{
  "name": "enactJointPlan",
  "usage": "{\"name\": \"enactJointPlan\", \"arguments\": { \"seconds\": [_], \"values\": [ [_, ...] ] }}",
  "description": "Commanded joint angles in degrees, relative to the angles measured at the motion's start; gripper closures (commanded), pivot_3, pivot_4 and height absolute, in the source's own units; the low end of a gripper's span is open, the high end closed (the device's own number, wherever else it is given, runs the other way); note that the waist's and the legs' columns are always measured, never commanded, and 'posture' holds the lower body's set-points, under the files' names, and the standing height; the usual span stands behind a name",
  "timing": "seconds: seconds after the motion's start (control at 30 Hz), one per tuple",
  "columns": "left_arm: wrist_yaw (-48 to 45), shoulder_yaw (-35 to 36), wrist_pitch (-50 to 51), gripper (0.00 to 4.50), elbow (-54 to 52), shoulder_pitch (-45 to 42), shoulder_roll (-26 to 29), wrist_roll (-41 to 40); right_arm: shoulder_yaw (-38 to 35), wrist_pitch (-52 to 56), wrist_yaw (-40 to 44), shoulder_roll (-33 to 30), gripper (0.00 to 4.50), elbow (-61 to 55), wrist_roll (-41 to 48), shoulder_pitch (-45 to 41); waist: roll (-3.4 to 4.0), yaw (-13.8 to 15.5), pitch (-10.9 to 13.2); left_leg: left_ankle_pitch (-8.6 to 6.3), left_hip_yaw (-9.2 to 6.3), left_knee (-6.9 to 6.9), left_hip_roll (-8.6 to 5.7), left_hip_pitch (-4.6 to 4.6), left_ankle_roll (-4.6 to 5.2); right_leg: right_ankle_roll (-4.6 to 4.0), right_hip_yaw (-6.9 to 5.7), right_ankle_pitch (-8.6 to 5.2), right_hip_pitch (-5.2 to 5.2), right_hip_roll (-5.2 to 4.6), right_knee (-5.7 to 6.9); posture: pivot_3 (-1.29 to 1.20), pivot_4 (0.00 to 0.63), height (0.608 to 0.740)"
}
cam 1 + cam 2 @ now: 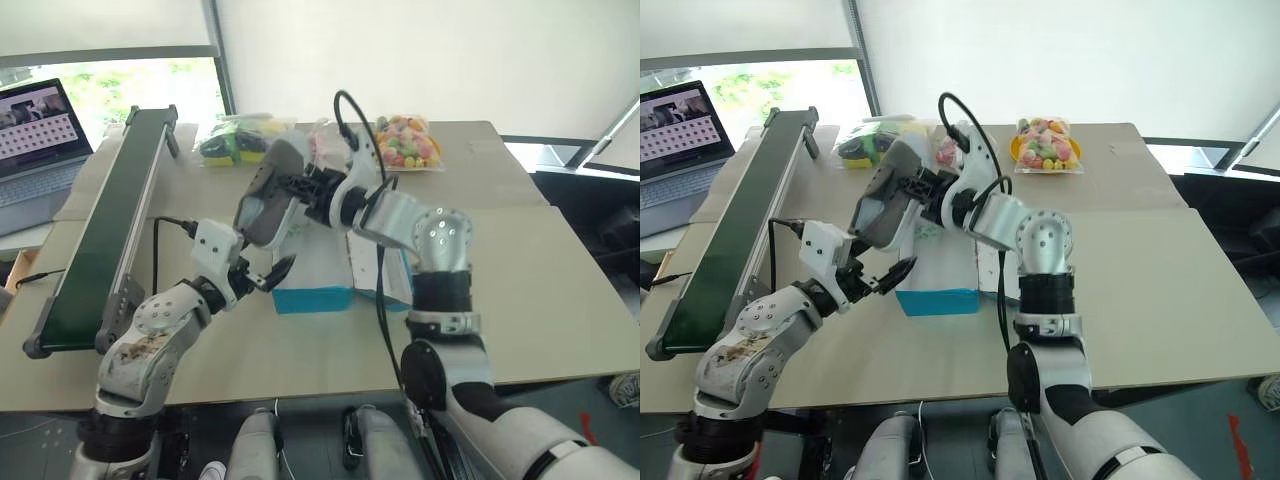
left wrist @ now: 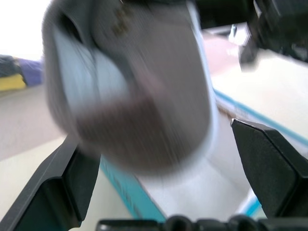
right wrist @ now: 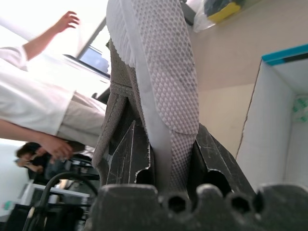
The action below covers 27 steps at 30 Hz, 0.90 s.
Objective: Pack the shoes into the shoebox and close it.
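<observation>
Right pincer [image 1: 296,190] around grey shoe [image 1: 268,193]

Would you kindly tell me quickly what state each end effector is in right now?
Left end effector: open, empty, below the shoe.
Right end effector: closed on the grey shoe, above the shoebox.

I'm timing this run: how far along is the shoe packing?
Early. The shoebox sits open on the table, and I can't tell if a shoe is inside. In hand: the right gripper clamps one grey shoe above the box, while the left gripper hangs open beside it. Left: lower this shoe in, confirm the other, close the lid.
</observation>
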Motion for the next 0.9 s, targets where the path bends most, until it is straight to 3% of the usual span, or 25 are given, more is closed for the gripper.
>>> {"name": "enactJointPlan", "arguments": {
  "seconds": [0.03, 0.33, 0.77, 0.9],
  "values": [
    [-3.2, 0.4, -1.4, 0.04, -2.7, 0.3, 1.8, -0.4, -0.7, 5.3, -1.5, -3.6, 3.76, 1.3, -1.7, -0.7, 0.0, 0.5, 0.0, 0.0, 0.02, 0.0, -0.01, -0.01, 0.0, 0.0, 0.01, 0.0, 0.01, -0.02, -0.06, 0.0, 0.15, 0.681],
    [-5.1, -0.7, -1.8, 0.04, -3.8, 0.7, 2.4, 0.9, 3.2, 22.2, -1.8, -8.2, 3.76, 0.7, -7.4, 2.1, 0.02, 0.4, 0.0, 0.22, 0.04, -0.03, -0.04, -0.19, 0.39, 0.07, 0.04, 0.04, -0.03, -0.01, -0.24, 0.0, 0.15, 0.681],
    [-3.9, -0.5, -1.7, 0.04, -5.3, 2.5, 0.6, 1.6, 12.4, 20.2, 7.6, -7.7, 3.76, 4.7, -21.7, -0.2, 0.1, 0.2, 0.1, 0.21, 0.0, -0.02, -0.03, -0.17, 0.38, 0.07, 0.02, 0.04, -0.03, 0.0, -0.24, 0.0, 0.15, 0.681],
    [-3.7, -0.5, -1.6, 0.0, -5.6, 2.5, 0.5, 1.7, 10.7, 20.0, 8.9, -6.1, 2.43, 5.3, -23.9, -0.3, 0.1, 0.3, 0.1, 0.22, 0.02, -0.02, -0.06, -0.18, 0.39, 0.08, 0.03, 0.05, -0.02, -0.02, -0.25, 0.0, 0.15, 0.681]
  ]
}}
